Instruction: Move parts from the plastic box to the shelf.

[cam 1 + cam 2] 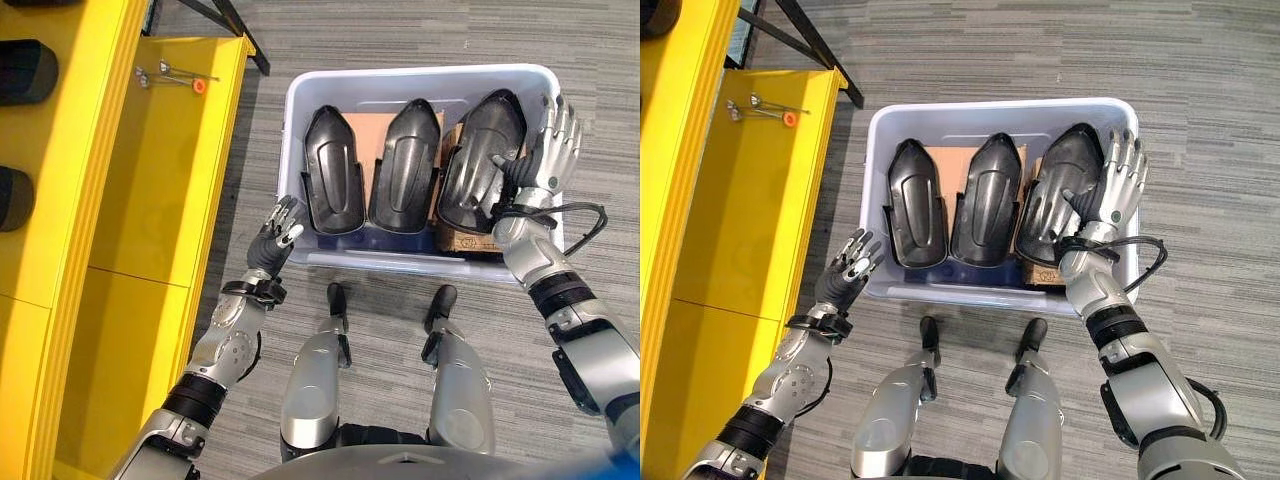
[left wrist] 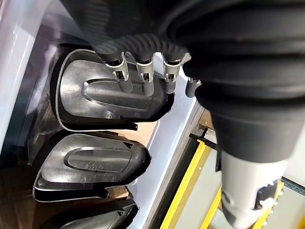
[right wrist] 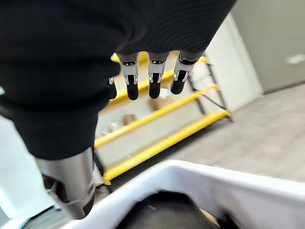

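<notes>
The plastic box (image 1: 300, 110) sits on the grey carpet floor (image 1: 420, 30), and three black moulded parts stand side by side inside it on brown cardboard (image 1: 365, 130). The right hand (image 1: 553, 150) is raised over the box's right end with its fingers (image 1: 1127, 160) straight and spread, holding nothing; the right part (image 1: 478, 165) lies just beside its palm and thumb, though contact cannot be told. The middle part (image 1: 404, 165) stands further from those fingers, toward the box's centre. The left hand (image 1: 277, 236) hovers at the near left corner of the box, outside the rim, its fingers (image 2: 145, 78) relaxed and slightly bent, empty; the left part (image 1: 333, 170) is just past those fingertips, across the box wall, and untouched. The yellow shelf (image 1: 150, 200) stands beyond the left hand, away from the box, with a few small metal tools (image 1: 175, 75) on its far end.
</notes>
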